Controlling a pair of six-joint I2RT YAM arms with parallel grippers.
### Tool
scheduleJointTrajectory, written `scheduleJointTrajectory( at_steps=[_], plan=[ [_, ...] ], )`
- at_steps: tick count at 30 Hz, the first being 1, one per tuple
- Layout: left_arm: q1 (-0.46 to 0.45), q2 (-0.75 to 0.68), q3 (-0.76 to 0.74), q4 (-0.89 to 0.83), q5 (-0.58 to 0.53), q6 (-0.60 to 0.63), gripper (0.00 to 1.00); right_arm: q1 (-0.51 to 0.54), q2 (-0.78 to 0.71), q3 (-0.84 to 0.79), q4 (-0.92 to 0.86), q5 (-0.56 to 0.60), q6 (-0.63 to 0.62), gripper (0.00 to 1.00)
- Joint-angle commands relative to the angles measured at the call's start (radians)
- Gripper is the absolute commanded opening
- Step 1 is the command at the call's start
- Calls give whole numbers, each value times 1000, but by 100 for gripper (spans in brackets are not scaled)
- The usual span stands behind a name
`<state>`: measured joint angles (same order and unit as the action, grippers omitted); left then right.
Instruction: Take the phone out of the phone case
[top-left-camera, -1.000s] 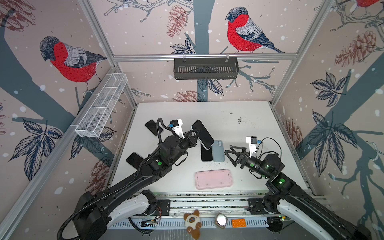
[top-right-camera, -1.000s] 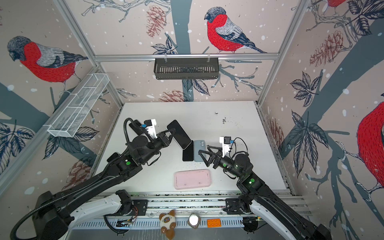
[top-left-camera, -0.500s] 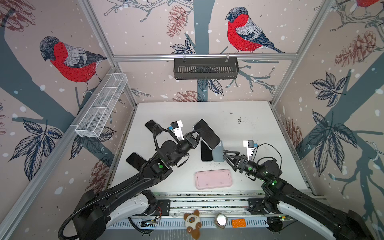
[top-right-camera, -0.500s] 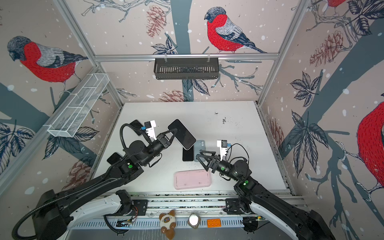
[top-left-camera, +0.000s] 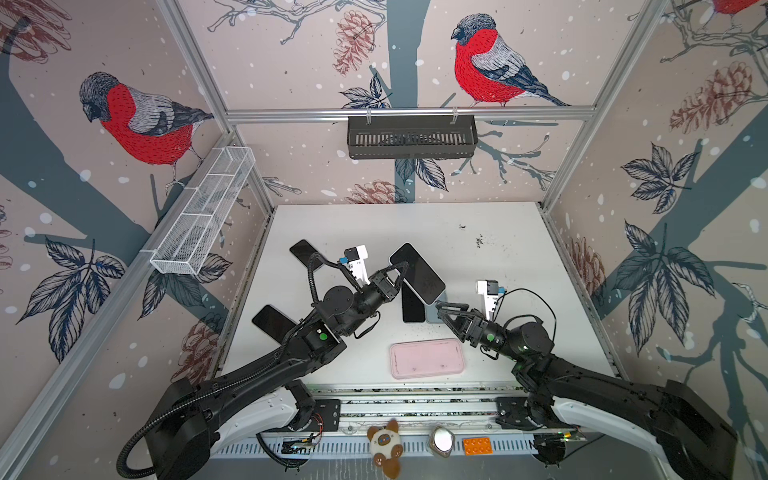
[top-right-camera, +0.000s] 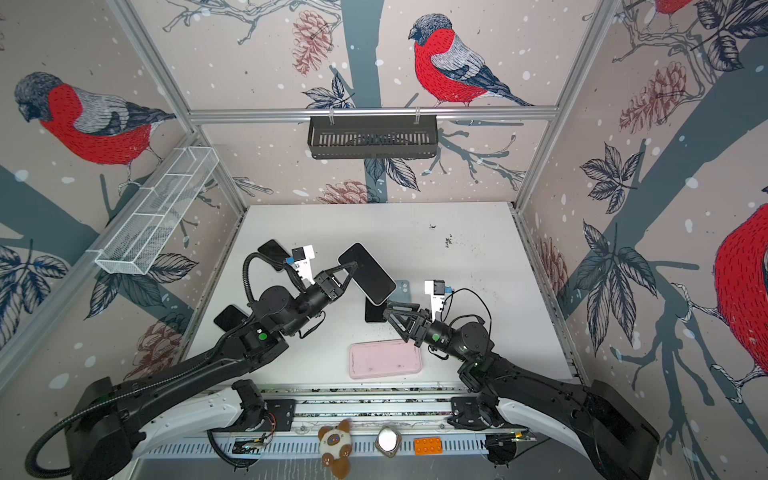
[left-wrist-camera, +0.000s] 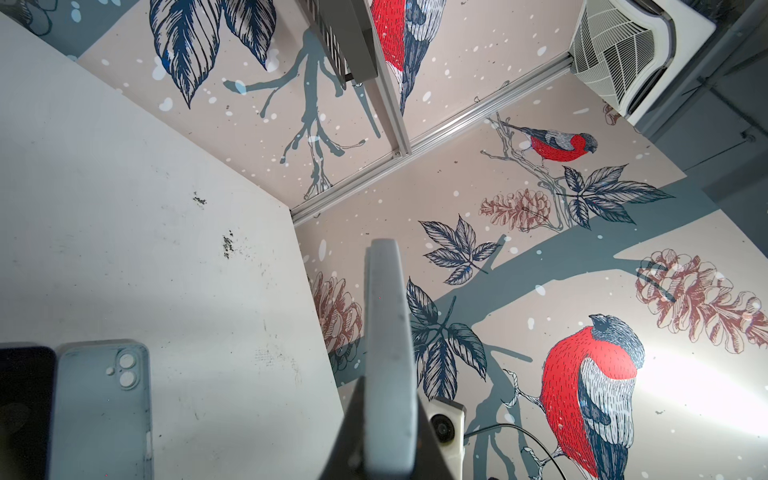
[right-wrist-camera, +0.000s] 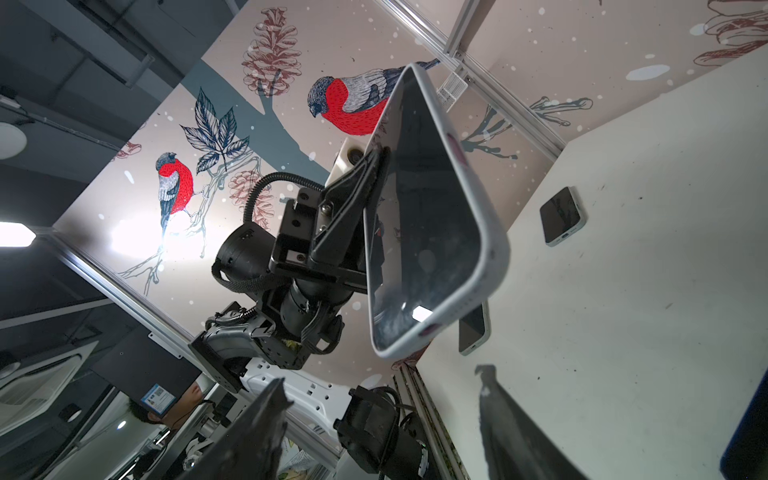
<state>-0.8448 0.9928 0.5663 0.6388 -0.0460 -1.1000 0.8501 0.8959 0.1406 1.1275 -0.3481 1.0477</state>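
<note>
Up over the middle of the table (top-left-camera: 519, 257), my left gripper (top-left-camera: 400, 268) is clamped on the edge of the phone (top-left-camera: 422, 276). It's tilted, off the surface and still in its pale case (right-wrist-camera: 486, 232). Since a second ago I've swung it a bit toward my other arm. My right gripper (top-left-camera: 441, 314) has slid in close below its lower corner, jaws apart but narrower than before, not gripping anything.

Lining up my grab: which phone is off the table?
The black-screened phone in the pale grey case, held aloft by the left gripper; others lie flat.
</note>
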Motion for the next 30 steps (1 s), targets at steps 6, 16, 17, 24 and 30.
scheduleJointTrajectory(
  at_steps=[6,16,17,24,30],
  plan=[
    [-4,0,-33,181,-36,-63,0,4,30,18,87,33,18,62],
    [-7,8,-45,212,-35,-75,0,8,135,35,191,13,50,55],
    [-8,10,-49,217,-35,-75,0,11,143,37,197,12,51,55],
    [-9,33,-65,261,-33,-87,0,22,176,38,228,17,51,50],
    [-9,40,-71,272,-38,-89,0,24,202,39,260,11,61,45]
  ],
)
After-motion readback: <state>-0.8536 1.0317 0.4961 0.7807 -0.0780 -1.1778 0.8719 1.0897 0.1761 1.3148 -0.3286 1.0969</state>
